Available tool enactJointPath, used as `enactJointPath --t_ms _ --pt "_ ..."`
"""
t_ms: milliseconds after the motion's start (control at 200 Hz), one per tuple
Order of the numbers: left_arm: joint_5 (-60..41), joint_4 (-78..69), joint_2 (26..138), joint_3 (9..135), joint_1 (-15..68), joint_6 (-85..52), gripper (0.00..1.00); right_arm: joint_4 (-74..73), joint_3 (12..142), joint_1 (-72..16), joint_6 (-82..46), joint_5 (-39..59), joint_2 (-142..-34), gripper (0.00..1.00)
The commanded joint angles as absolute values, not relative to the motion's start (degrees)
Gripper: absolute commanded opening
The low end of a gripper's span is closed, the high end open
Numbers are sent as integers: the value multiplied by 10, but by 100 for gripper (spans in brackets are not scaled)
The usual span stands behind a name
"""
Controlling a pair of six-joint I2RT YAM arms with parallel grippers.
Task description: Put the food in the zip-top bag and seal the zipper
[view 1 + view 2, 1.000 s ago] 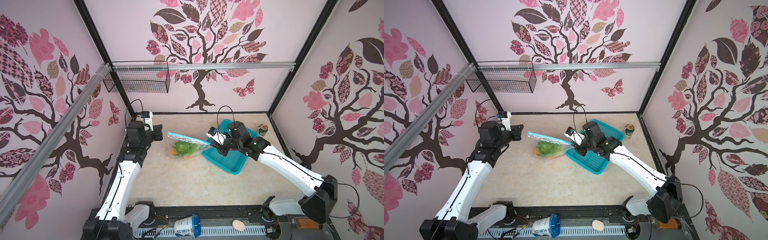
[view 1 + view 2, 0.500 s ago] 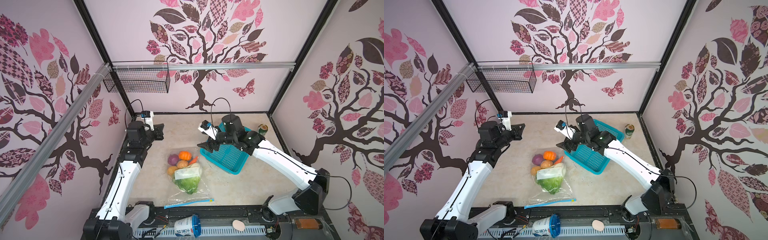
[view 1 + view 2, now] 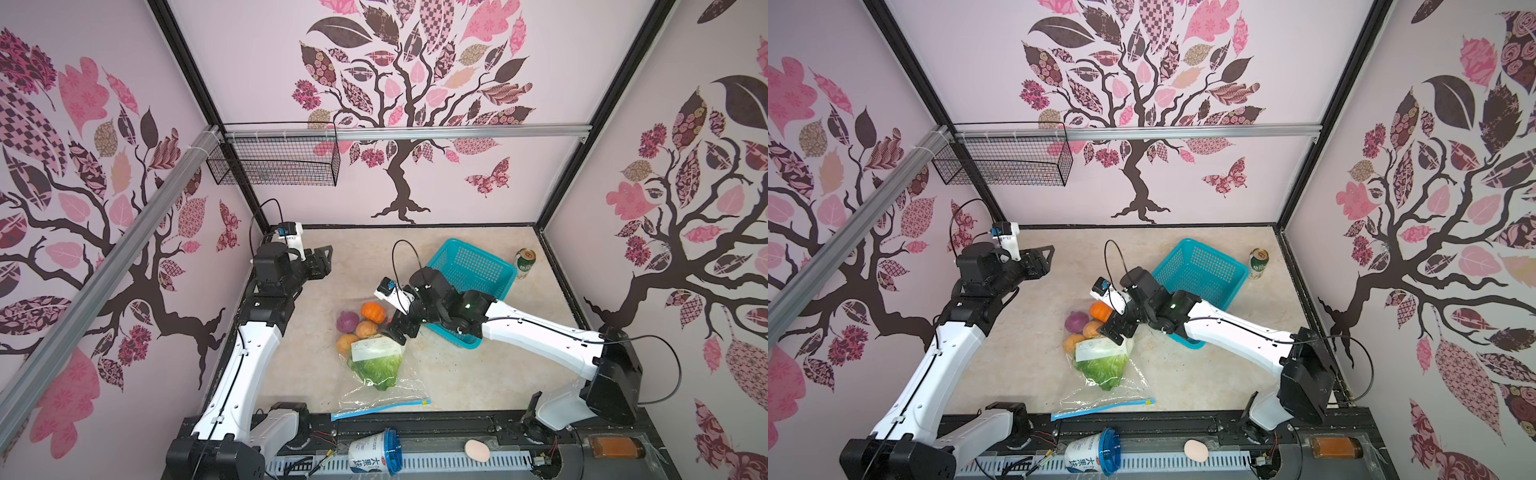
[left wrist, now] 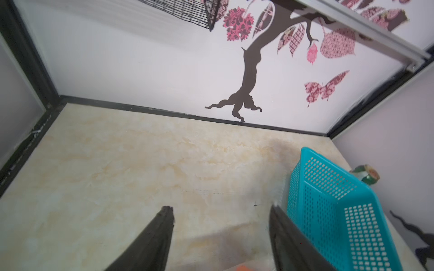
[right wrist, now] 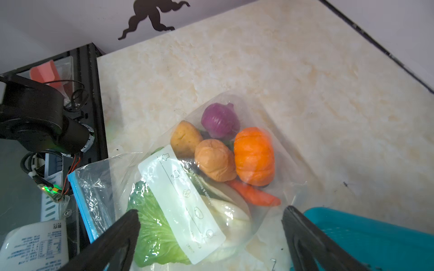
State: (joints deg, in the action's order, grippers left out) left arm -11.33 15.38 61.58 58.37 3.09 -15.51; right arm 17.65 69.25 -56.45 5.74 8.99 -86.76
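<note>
Lying on the table (image 3: 465, 374), the zip-top bag (image 3: 374, 397) holds the food (image 3: 376, 365), its zipper (image 3: 380, 408) toward the front edge. The right gripper (image 5: 211, 213) hovers spread wide above it, empty; the left gripper (image 4: 220, 208) gapes empty farther back.

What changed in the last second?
The right gripper let go of the clear zip-top bag of toy vegetables; it went from mid-air to the front of the table. The right gripper then came down over it, open. The teal mesh basket and green can stayed put.
</note>
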Motion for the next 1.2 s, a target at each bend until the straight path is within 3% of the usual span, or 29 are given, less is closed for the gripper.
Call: enactJointPath --t_ms 0,115,280,710,1195 --pt "-84 162 621 574 29 -170 82 173 690 -596 -74 -28 -894 96" --pt "-72 168 630 577 20 -186 98 179 682 -626 -157 -68 -920 96" --pt "-44 183 643 580 -4 -206 99 156 666 -674 -207 -136 -955 98" --pt "-68 179 661 582 -45 -231 99 93 693 -675 -266 -189 -1060 99" --pt "-64 188 658 589 -45 -231 98 9 825 -598 -223 -192 -1198 100"
